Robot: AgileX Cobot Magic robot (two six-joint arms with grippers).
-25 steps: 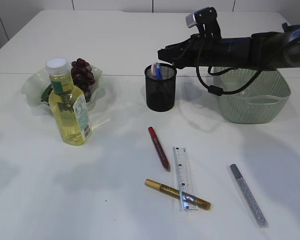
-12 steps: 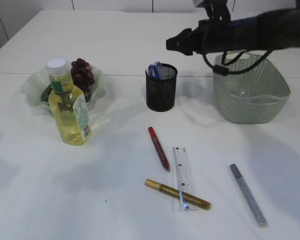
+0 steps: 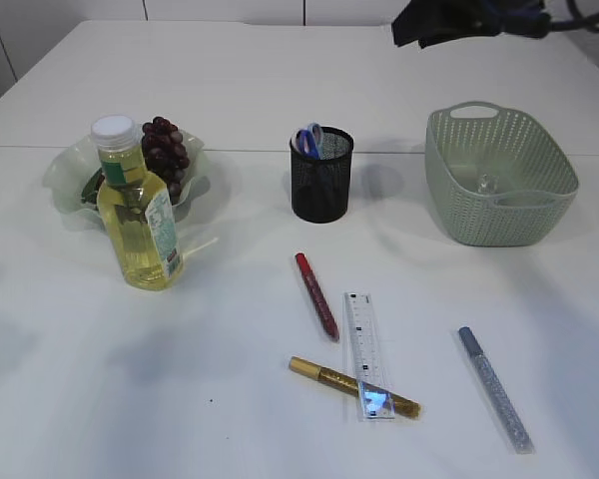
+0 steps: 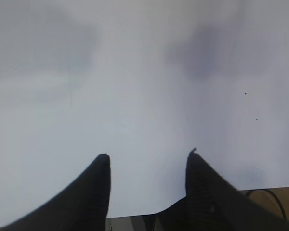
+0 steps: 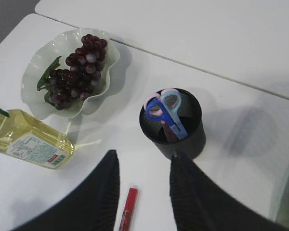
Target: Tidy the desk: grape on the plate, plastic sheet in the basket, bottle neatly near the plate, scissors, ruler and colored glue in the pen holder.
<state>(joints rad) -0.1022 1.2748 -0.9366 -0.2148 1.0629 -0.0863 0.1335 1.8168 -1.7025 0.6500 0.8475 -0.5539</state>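
The grape [image 3: 165, 150] lies on the pale green plate [image 3: 65, 175], with the yellow bottle [image 3: 140, 215] upright just in front. The scissors [image 3: 309, 140] stand in the black mesh pen holder [image 3: 320, 190]. On the table lie the clear ruler [image 3: 367, 349] and the red [image 3: 316, 295], gold [image 3: 329, 377] and silver [image 3: 495, 388] colored glue. Something clear glints in the basket [image 3: 499, 215], maybe the plastic sheet. My right gripper [image 5: 144, 161] hangs open and empty, high up, facing the pen holder [image 5: 183, 139] and red glue [image 5: 128, 207]. My left gripper [image 4: 148, 159] is open over bare table.
The right arm [image 3: 459, 20] shows only at the exterior view's top edge, above the basket. The gold glue's end lies under the ruler. A seam between two tabletops runs behind the pen holder.
My right arm has risen and drawn back to the upper right, away from the pen holder and nearly out of the exterior view. The things on the table stay put.
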